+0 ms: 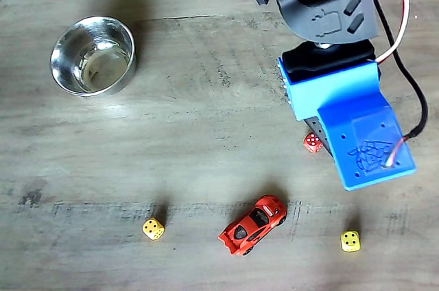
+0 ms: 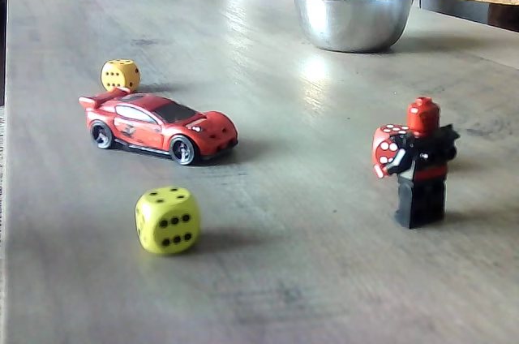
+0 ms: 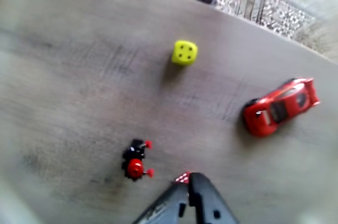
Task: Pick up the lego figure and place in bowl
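Observation:
The lego figure (image 2: 422, 161), black with a red head, stands upright on the table; in the wrist view the lego figure (image 3: 135, 160) is low and left of centre. My gripper (image 3: 189, 179) comes in from the bottom edge, its dark fingers pressed together and holding nothing, a short way right of the figure. Its tip covers part of a red die (image 3: 182, 177). From above, the arm's blue wrist mount (image 1: 350, 123) hides the figure. The steel bowl (image 1: 92, 56) sits far off at the upper left, and the same bowl (image 2: 353, 15) shows at the back of the low fixed view.
A red die (image 2: 388, 148) stands right behind the figure, and this die (image 1: 313, 142) peeks out beside the blue mount. A red toy car (image 1: 254, 224), an orange-yellow die (image 1: 153, 228) and a yellow die (image 1: 350, 241) lie along the near side.

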Available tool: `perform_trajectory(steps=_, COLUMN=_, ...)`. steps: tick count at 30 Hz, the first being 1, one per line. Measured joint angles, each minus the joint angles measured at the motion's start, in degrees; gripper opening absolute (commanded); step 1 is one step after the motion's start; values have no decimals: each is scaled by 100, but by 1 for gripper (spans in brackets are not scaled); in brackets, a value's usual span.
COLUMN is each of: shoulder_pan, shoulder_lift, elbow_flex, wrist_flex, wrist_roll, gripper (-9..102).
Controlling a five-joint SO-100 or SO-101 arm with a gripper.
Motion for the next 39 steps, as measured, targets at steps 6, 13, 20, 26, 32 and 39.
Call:
perform_trajectory(steps=6, shoulder_pan=-44, shoulder_lift=-211, elbow_flex=0, wrist_flex=0, wrist_roll=0, gripper=-1)
perform_trajectory(steps=13, shoulder_pan=-123, shoulder_lift=-729, elbow_flex=-932, wrist_flex=0, wrist_roll=1002, gripper=-1)
perform_trajectory(steps=20, shoulder_pan=-123, shoulder_lift=-1248, elbow_flex=-1670, wrist_flex=0, wrist_roll=2602, gripper=-1)
perform_trajectory(steps=26, shoulder_pan=-123, shoulder_lift=-1274, elbow_flex=-1679, wrist_flex=299, wrist_roll=2874, gripper=-1)
perform_trajectory(steps=32, shoulder_pan=-114, shoulder_lift=-1274, elbow_flex=-1758, wrist_flex=1389, wrist_roll=2874, gripper=-1)
perform_trajectory(steps=39, shoulder_pan=-105, shoulder_lift=-1274, elbow_flex=-1767, wrist_flex=1731, wrist_roll=2856, gripper=-1)
